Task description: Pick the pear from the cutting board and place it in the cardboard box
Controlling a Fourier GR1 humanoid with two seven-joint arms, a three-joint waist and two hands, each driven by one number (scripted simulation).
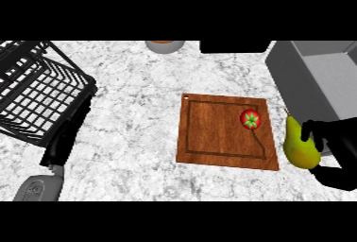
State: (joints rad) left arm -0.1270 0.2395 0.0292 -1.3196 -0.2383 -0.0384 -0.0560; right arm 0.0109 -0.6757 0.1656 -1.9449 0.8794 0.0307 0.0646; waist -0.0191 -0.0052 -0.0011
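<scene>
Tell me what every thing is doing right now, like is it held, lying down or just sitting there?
Yellow-green pear: held in the right hand, off the board's right edge.
Black right hand: fingers curled round the pear.
Left hand: beside the black rack, nothing seen in it.
Red round tomato: lying on the board.
Brown wooden cutting board: flat on the counter.
Grey open box: upright; nothing shows inside.
Black wire rack: standing at the left.
</scene>
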